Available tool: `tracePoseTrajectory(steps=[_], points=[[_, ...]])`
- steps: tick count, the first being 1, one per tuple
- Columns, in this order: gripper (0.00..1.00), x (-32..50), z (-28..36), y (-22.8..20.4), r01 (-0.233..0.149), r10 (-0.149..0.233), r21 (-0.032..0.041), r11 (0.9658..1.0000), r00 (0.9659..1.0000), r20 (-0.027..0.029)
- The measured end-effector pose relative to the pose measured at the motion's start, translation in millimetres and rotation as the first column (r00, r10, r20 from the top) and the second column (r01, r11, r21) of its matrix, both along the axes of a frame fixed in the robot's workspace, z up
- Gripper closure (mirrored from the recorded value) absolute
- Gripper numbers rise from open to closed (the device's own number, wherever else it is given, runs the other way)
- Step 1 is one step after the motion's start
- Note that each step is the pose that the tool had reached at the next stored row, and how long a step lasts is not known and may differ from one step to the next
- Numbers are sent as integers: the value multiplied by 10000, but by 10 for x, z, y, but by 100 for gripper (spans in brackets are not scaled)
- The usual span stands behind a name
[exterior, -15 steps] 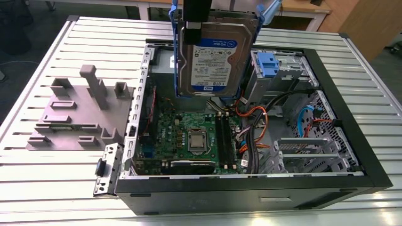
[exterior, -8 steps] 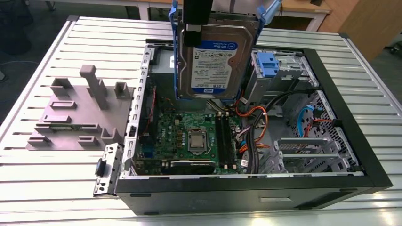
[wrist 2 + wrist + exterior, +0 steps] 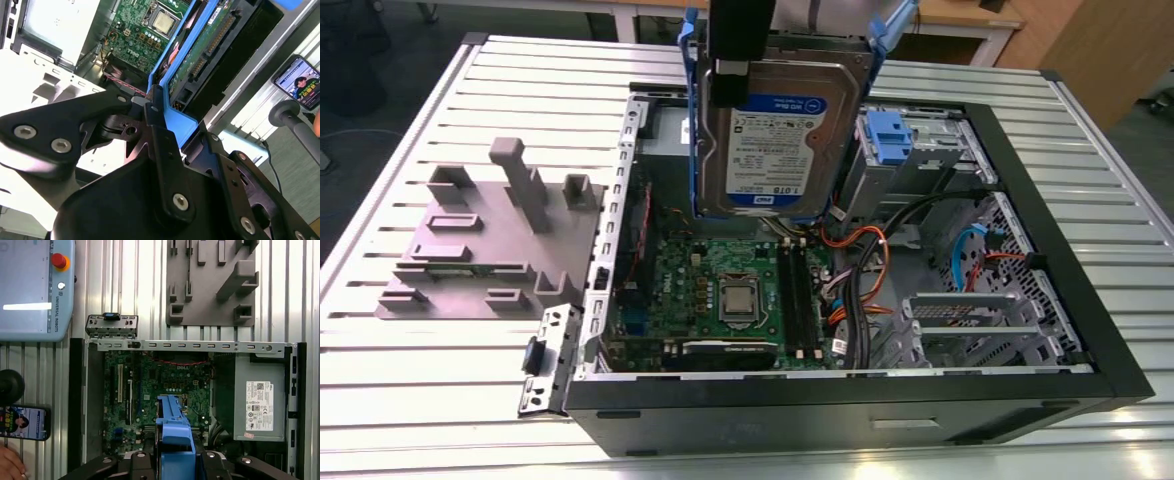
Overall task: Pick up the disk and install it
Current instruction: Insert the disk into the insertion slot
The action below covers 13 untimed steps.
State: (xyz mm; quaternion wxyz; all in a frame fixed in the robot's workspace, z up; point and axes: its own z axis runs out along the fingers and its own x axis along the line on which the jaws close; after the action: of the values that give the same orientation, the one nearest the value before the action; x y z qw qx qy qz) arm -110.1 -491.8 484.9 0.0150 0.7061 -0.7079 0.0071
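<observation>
The gripper (image 3: 158, 116) is clenched on the blue rail of the disk (image 3: 781, 130), which is held upright above the open computer case (image 3: 854, 412). For a clean fit, the rails are best squared to the case walls, and the orange cables (image 3: 870, 246) inside the case avoided.

Silver, blue, green
Silver flat metal disk (image 3: 781, 140) with blue plastic rails (image 3: 692, 110); green flat circuit board (image 3: 707, 275) at its 6 o'clock.

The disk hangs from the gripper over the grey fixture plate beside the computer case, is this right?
Not quite. The disk hangs from the gripper over the open computer case, above its motherboard, not over the grey fixture plate beside it. The exterior view shows this.
</observation>
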Motion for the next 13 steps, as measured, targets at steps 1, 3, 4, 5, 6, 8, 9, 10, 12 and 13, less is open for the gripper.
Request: tracePoseTrajectory(steps=[1,3,4,5,6,8,9,10,12,13], points=[[64,-1,0,-4,1,-1,0,10000,10000,0],[64,2,-1,-6,0,0,0,10000,10000,0],[64,7,-1,-7,-1,1,0,10000,10000,0],[64,13,-1,-8,-1,1,0,10000,10000,1],[64,19,-1,-8,-1,1,0,10000,10000,1],[64,32,-5,-7,-1,1,-1,10000,10000,0],[64,32,-7,-8,0,0,-4,10000,10000,0],[64,33,-8,-9,1,-1,-8,10000,10000,-1],[64,36,-13,-15,-1,1,-12,10000,10000,-1],[64,37,-16,-20,-1,1,-11,10000,10000,0]])
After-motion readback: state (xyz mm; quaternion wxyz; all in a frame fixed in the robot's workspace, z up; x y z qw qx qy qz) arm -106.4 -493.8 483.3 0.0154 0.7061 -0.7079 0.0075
